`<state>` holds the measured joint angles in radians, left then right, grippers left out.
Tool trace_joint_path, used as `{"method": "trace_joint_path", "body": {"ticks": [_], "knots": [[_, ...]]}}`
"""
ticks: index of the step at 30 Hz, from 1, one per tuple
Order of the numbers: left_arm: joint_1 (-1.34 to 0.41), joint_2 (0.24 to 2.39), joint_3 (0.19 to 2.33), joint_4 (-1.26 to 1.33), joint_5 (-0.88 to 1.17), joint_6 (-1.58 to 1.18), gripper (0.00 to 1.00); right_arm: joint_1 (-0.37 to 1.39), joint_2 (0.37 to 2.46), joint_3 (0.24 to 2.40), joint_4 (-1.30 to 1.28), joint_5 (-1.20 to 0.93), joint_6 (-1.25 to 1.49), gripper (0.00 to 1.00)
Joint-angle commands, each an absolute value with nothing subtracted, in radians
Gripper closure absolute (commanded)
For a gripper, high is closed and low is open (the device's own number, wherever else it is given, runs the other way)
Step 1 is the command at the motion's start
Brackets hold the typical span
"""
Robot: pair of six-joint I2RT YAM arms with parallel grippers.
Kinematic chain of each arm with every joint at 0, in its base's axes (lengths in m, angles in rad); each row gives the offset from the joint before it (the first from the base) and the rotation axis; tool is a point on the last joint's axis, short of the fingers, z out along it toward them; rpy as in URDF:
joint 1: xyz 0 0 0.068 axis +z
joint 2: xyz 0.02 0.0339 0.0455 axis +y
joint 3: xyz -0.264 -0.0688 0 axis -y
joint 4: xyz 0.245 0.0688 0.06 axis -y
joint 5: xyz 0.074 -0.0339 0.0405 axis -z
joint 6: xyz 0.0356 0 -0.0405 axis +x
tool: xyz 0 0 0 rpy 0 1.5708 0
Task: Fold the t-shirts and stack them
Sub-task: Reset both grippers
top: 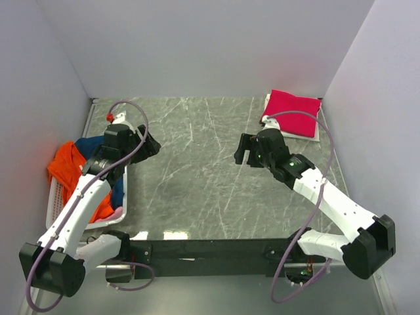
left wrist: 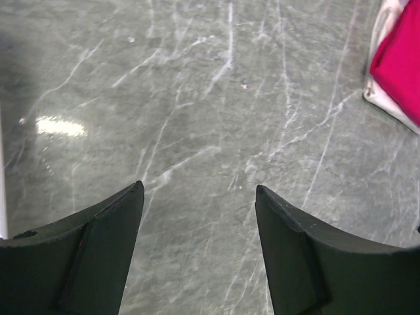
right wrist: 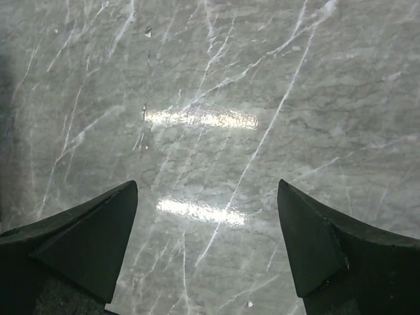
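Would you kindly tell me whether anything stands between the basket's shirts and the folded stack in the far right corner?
Nothing lies on the table between the basket and the crimson t-shirt. Only the left end effector by the basket and the right end effector near the stack hang above it.

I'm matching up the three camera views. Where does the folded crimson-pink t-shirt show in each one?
Top external: the crimson-pink t-shirt lies folded at the far right corner of the table.
Left wrist: only part of it shows, cut off by the upper right edge of the picture.
Right wrist: not in it.
Shared landmark: the grey veined tabletop, seen in all three views.
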<state>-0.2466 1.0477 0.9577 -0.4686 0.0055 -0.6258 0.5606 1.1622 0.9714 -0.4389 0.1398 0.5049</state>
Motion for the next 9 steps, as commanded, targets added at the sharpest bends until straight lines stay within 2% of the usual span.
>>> {"method": "trace_joint_path", "body": {"ticks": [1, 7, 9], "knots": [[-0.252, 1.000, 0.939, -0.495, -0.058, -0.652, 0.26, 0.565, 1.103, 0.948, -0.449, 0.184, 0.517, 0.07], [-0.250, 0.973, 0.945, -0.592, -0.086, -0.666, 0.26, 0.565, 1.055, 0.930, -0.500, 0.186, 0.486, 0.07], [-0.250, 0.962, 0.943, -0.607, -0.104, -0.664, 0.23, 0.566, 1.031, 0.922, -0.512, 0.187, 0.479, 0.07]]}}
